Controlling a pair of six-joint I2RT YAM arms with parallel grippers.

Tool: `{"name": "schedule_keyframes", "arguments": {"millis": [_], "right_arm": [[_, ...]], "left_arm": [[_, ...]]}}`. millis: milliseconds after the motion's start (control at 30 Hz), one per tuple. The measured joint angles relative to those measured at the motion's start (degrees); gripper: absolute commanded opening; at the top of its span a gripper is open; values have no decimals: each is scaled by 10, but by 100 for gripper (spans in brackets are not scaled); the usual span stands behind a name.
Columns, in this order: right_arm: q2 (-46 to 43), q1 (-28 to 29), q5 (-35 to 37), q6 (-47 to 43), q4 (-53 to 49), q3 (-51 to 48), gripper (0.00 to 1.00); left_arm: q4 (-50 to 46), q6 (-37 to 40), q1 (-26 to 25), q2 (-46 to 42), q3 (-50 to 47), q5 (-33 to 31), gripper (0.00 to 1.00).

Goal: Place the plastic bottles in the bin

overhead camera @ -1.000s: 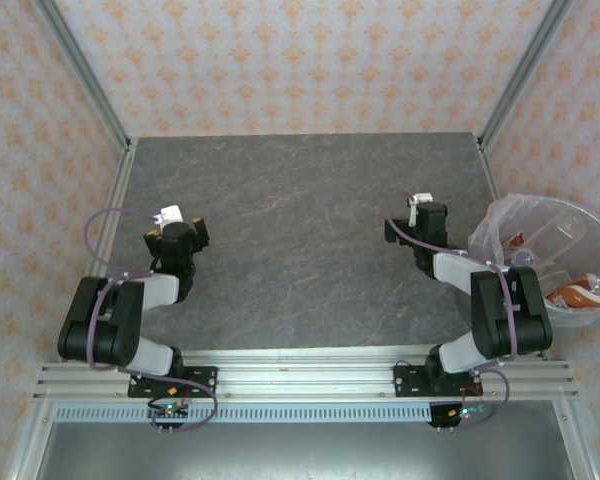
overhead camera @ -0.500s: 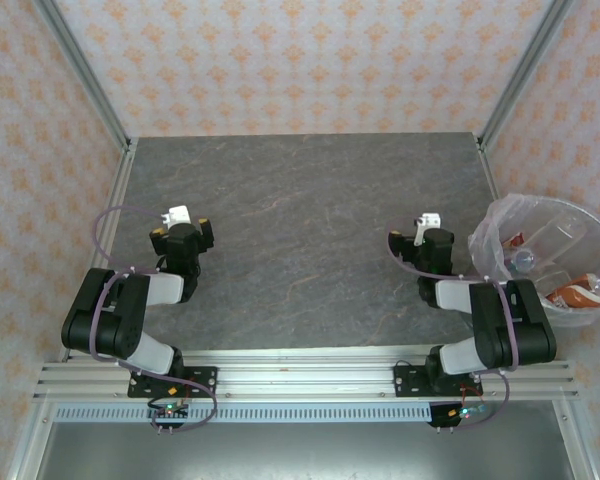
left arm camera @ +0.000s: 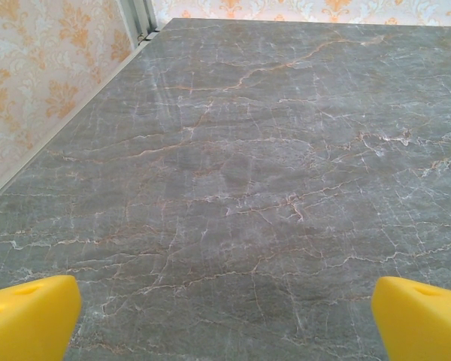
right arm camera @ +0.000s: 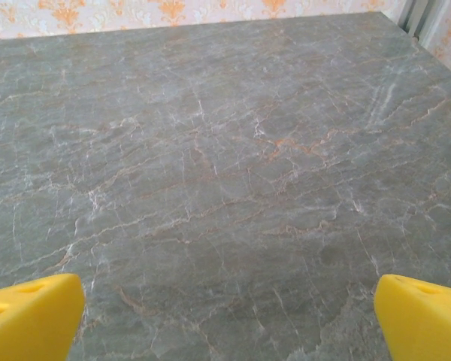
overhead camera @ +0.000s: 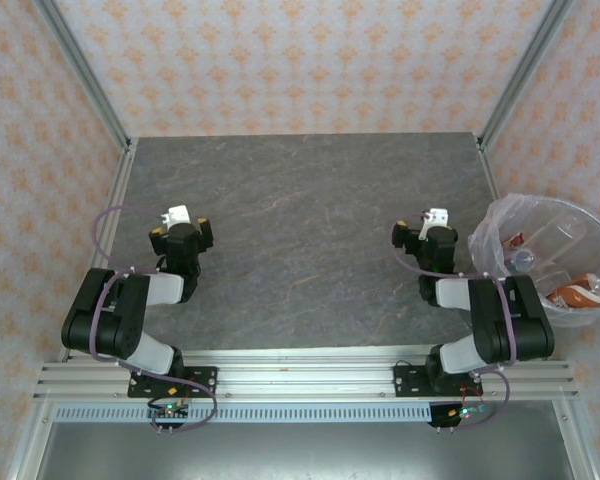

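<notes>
The bin point(overhead camera: 555, 200), lined with a whitish bag, stands off the table's right edge. Inside it lie plastic bottles: a clear one point(overhead camera: 520, 258), another clear one point(overhead camera: 562, 232) and one with an orange-red label point(overhead camera: 577, 294). My left gripper point(overhead camera: 180, 236) is folded back low over the table's left side. In the left wrist view the left gripper point(left arm camera: 225, 320) is open, its yellow fingers point(left arm camera: 30, 316) wide apart over bare stone. My right gripper point(overhead camera: 436, 236) sits left of the bin. The right wrist view shows the right gripper point(right arm camera: 225, 320) open as well, nothing between its yellow fingers point(right arm camera: 421, 316).
The grey marbled tabletop point(overhead camera: 300, 230) is fenced by aluminium posts point(overhead camera: 80, 70) and patterned walls on three sides. The arm bases stand on a rail point(overhead camera: 300, 375) along the near edge.
The right arm has barely shifted, its gripper mainly turning in place. The left arm folded back slightly, then stayed still. Both grippers stayed open.
</notes>
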Motion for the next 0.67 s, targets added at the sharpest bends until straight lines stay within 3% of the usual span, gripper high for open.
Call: {"name": "schedule_keyframes", "arguments": {"millis": [667], "right_arm": [[32, -26, 19, 39, -19, 35, 99]], "left_arm": [[0, 2, 0, 0, 0, 0, 100]]}}
